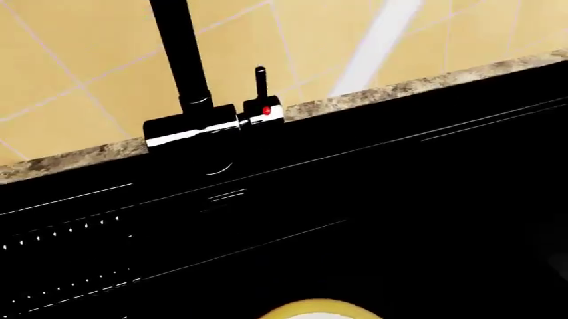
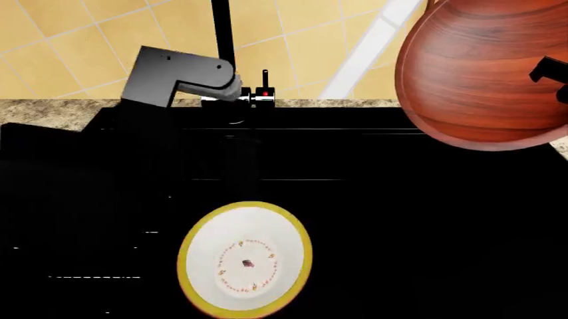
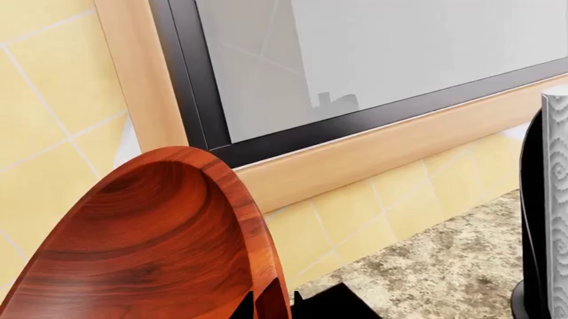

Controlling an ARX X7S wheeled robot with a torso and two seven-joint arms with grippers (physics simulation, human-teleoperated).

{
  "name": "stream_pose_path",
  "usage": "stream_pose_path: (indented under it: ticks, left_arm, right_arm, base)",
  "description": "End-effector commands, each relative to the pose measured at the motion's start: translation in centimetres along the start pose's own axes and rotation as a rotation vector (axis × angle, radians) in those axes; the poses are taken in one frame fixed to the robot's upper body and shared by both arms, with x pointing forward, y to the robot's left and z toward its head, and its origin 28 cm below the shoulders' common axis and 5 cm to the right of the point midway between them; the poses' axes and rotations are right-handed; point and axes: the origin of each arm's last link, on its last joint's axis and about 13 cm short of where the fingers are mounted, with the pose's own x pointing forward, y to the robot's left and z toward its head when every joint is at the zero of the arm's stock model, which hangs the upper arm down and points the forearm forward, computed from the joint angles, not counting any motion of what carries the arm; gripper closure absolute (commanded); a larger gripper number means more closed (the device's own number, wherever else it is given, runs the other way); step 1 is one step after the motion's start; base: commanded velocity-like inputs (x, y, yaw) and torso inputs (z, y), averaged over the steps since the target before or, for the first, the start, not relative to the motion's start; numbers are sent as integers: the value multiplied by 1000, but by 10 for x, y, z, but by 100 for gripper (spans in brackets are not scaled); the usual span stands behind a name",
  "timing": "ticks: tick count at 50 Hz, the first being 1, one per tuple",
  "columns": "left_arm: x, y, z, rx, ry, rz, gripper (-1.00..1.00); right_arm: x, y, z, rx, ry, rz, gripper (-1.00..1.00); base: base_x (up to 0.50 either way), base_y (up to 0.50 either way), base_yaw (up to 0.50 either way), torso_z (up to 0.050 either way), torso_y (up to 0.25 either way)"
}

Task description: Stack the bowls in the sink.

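Note:
The white bowl (image 2: 244, 259) with a yellow rim lies flat on the floor of the black sink (image 2: 417, 219). Its rim (image 1: 320, 310) just shows in the left wrist view, below the sink's back wall (image 1: 400, 199). The reddish-brown wooden bowl (image 2: 483, 73) hangs tilted, high at the right above the sink's edge. My right gripper (image 3: 277, 302) is shut on its rim (image 3: 257, 252), with one black finger on each side. My left arm (image 2: 173, 76) reaches in over the sink by the faucet. Its black end merges with the basin and no fingers show.
A tall black faucet (image 2: 222, 40) with a red-dotted lever (image 1: 265, 109) stands at the sink's back edge. Speckled countertop (image 2: 44, 109) and yellow wall tiles run behind. A white patterned roll on a black stand (image 3: 555, 199) stands on the counter (image 3: 443, 266) under a window (image 3: 373, 53).

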Motion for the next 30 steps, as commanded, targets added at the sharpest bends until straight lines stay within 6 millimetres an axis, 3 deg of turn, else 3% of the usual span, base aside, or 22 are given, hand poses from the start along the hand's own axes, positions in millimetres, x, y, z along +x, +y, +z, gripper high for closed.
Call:
stream_pose_path:
  ticks: [1,10,30]
  left_arm:
    - [-42,3,40,-9,-149,-2,-100]
    - [-68,16,50,-34,-222,40,-100]
    - [-85,51,29,-127,-232,173,-100]
  right_arm:
    - [1,0,7,6,-36,1,100]
    - [-1,8,13,-1,-39,35,100]
    - [-3,30,22,-78,-8,161,100]
  base:
    - [0,0,0,0,0]
    - [0,0,0,1,1]
    - [0,0,0,0,0]
